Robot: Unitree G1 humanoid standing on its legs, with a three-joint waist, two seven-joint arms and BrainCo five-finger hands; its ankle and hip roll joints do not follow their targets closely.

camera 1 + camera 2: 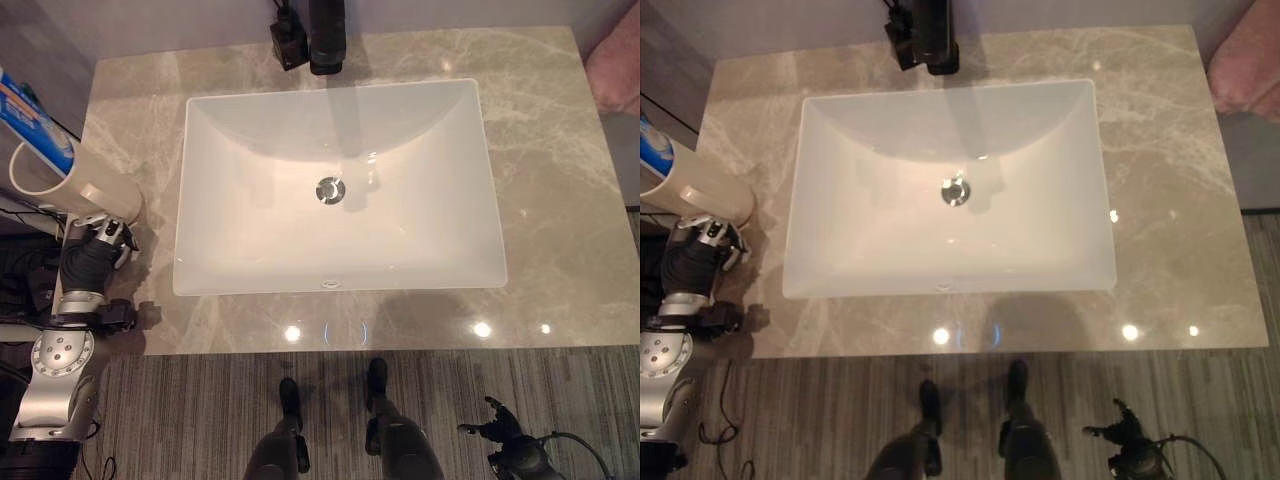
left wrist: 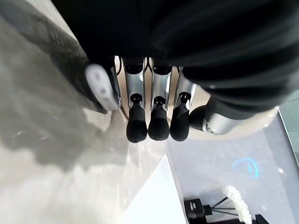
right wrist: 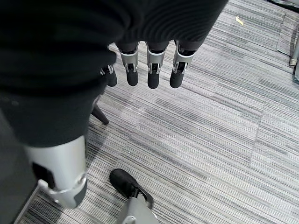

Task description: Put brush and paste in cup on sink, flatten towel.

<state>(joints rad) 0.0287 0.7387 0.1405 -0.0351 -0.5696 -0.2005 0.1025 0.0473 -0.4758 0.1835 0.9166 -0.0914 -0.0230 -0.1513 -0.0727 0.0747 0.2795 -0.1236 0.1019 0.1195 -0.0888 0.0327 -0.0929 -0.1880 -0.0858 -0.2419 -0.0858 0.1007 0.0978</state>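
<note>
A cream cup (image 1: 98, 187) is on the counter near its left edge, upright with its mouth up. A blue and white paste tube (image 1: 35, 122) sticks out of it. My left hand (image 1: 92, 248) is at the cup's near side, fingers (image 2: 158, 122) curled against its cream wall (image 2: 233, 133). A pink towel (image 1: 614, 66) hangs past the counter's far right corner. My right hand (image 1: 500, 420) hangs low at the right over the carpet, its fingers (image 3: 153, 70) straight and holding nothing.
A white rectangular sink (image 1: 200, 130) fills the middle of the grey marble counter (image 1: 560, 200), with a black faucet (image 1: 326, 36) and a small black block (image 1: 288, 42) behind it. A white bristly thing (image 2: 237, 209) shows in the left wrist view.
</note>
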